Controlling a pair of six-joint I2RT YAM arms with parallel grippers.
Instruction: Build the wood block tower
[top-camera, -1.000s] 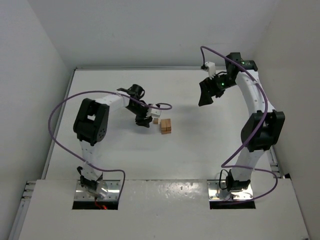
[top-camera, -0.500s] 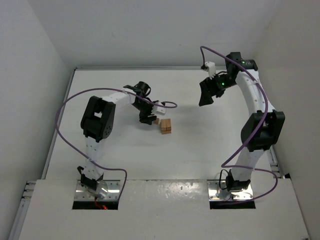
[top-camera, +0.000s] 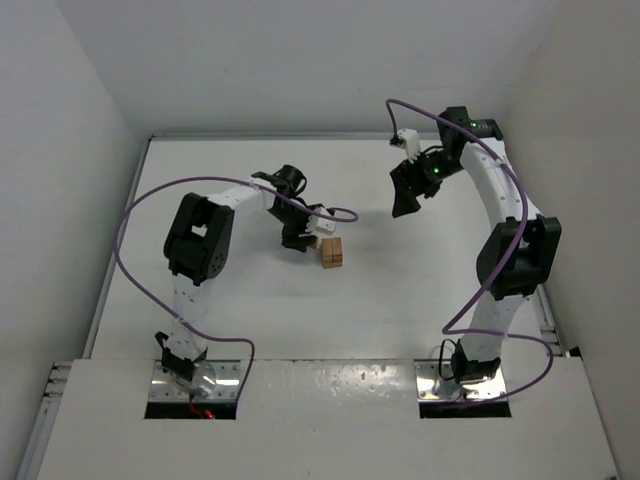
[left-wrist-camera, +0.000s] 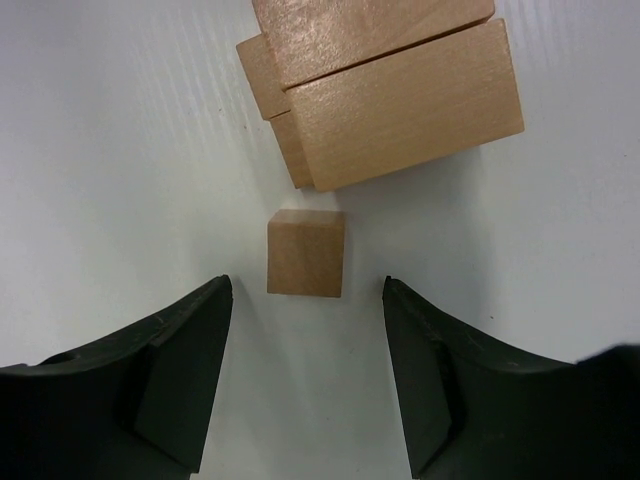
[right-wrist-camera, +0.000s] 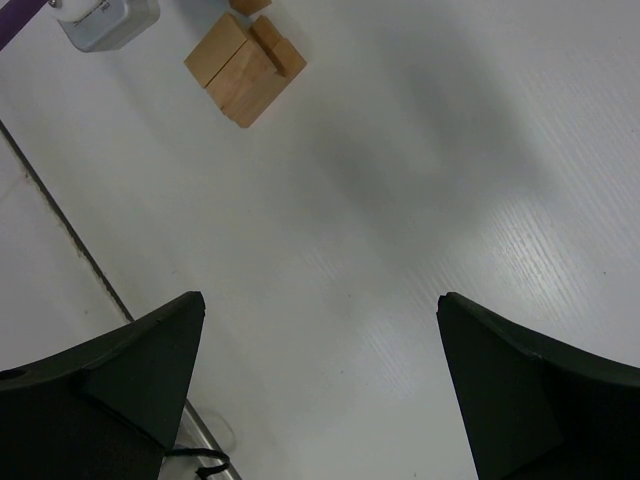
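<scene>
White tabletop (top-camera: 400, 290), seen from above: my left gripper (top-camera: 300, 237) sits just beside the tower (top-camera: 332, 252), and my right gripper (top-camera: 405, 197) is well apart from both. Left wrist: my fingers (left-wrist-camera: 180, 370) are spread either side of a loose cube (left-wrist-camera: 306, 253) without touching it, and the tower is just beyond. Right wrist: jaws spread wide, holding nothing, with the tower far off at upper left.

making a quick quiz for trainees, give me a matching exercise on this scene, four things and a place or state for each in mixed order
1 small cube
2 block stack
3 left hand
4 right hand

a open, raised well away from the blocks
b several pieces packed together
c single, lying just apart from the others
d open, low, one finger on either side of the cube

Pairs: 1-c, 2-b, 3-d, 4-a
</scene>
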